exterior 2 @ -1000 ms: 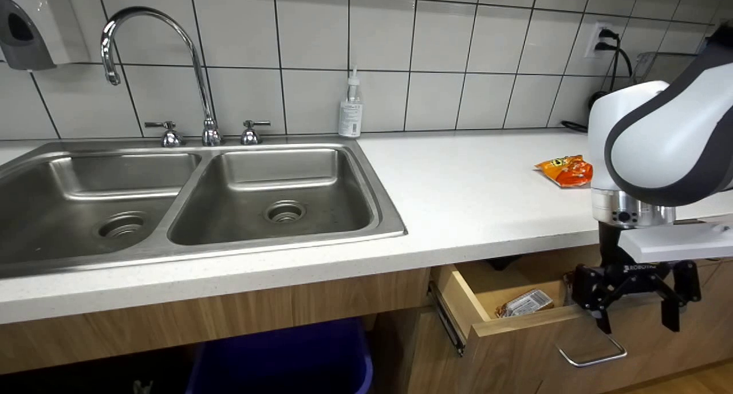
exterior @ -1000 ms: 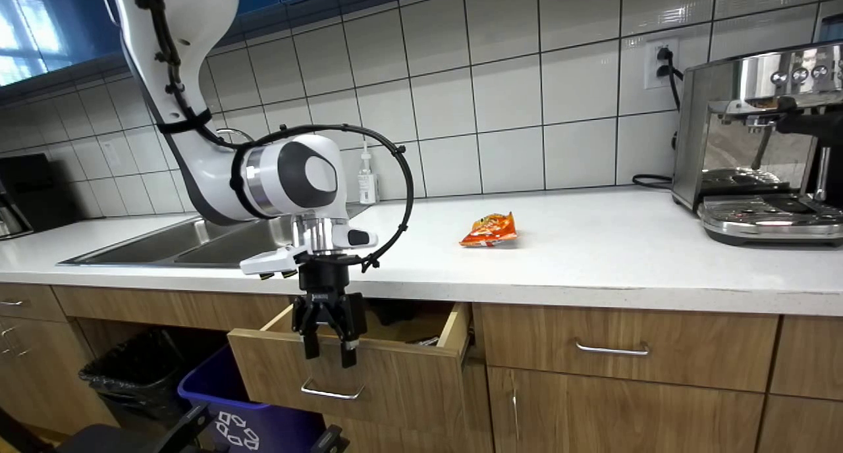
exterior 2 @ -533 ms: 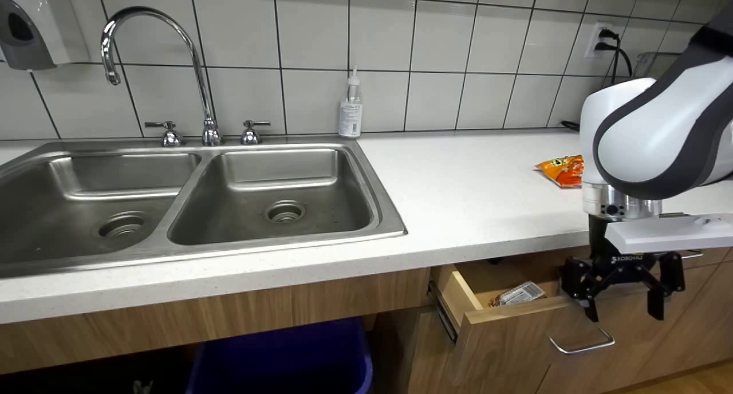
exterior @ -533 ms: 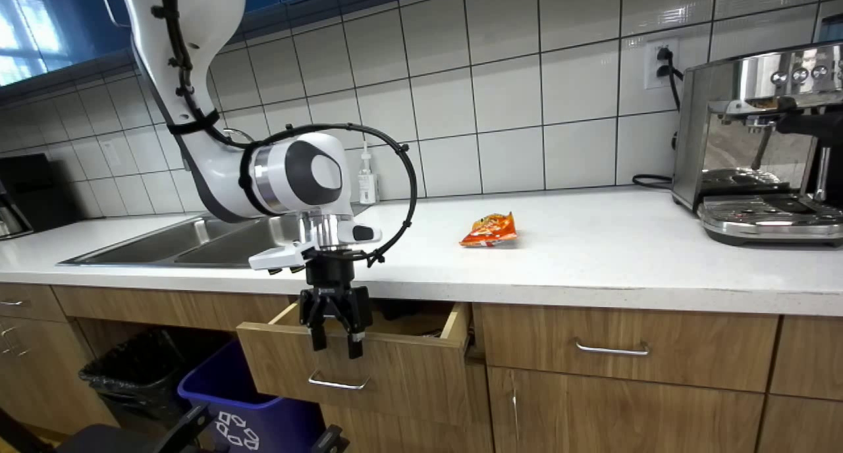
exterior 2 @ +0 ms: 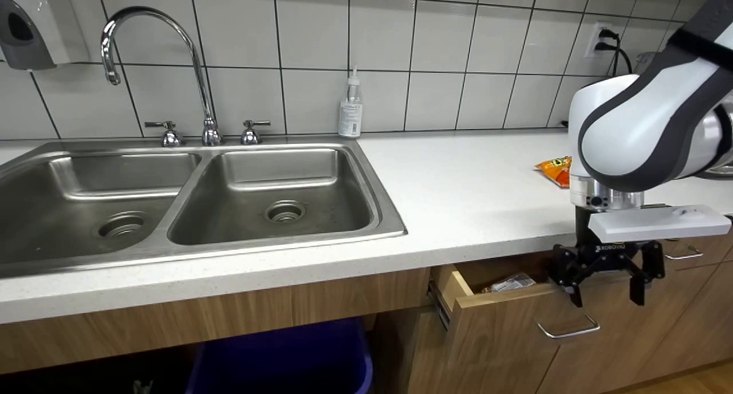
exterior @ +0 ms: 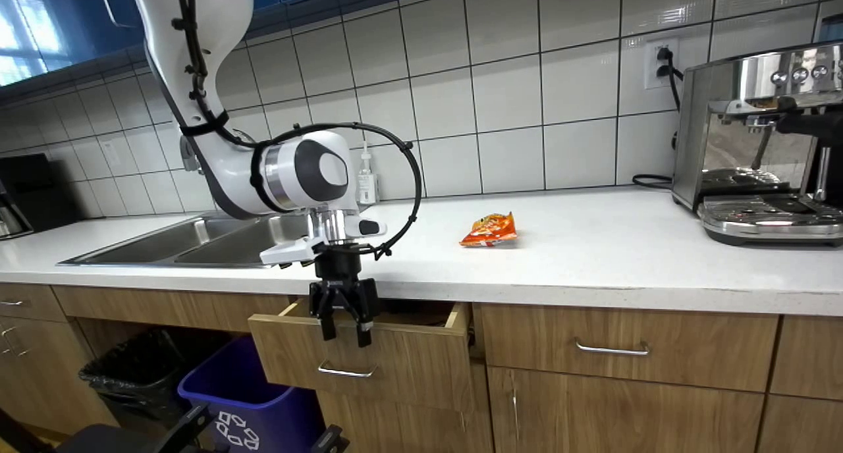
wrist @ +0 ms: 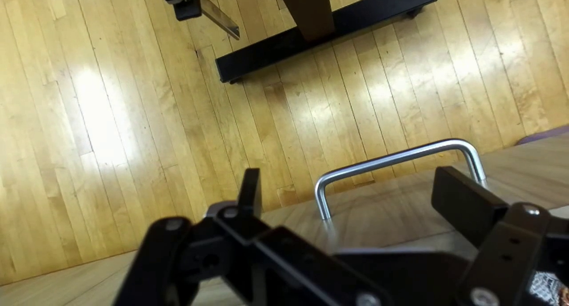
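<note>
Wrist view: the gripper [wrist: 346, 183] gapes wide near the drawer's [wrist: 386, 212] edge.

Your gripper [exterior 2: 606, 295] is black, your arm [exterior 2: 635, 136] white with dark grey trim; the wood-grained drawer [exterior: 408, 374] is brown, its handle [wrist: 391, 159] silver, the bag [exterior: 490, 230] orange; the wrapper [exterior 2: 513, 282] looks greyish, though it shows poorly.

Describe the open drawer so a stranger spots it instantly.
Find the white countertop with the steel sink. Under its front edge, near the robot's black hand, is a wooden drawer. Unlike the closed drawer alongside, this one juts out, open.
</note>
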Action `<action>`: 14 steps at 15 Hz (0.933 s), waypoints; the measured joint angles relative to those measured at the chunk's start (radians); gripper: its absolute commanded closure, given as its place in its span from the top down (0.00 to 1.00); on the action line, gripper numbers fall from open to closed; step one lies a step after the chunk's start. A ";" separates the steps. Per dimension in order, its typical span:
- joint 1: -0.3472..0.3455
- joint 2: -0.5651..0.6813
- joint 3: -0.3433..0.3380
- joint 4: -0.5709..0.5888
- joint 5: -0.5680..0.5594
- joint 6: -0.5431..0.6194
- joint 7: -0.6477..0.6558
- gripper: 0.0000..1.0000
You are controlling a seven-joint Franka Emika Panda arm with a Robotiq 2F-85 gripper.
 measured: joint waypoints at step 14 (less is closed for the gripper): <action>0.011 0.088 -0.006 0.149 0.033 -0.009 0.011 1.00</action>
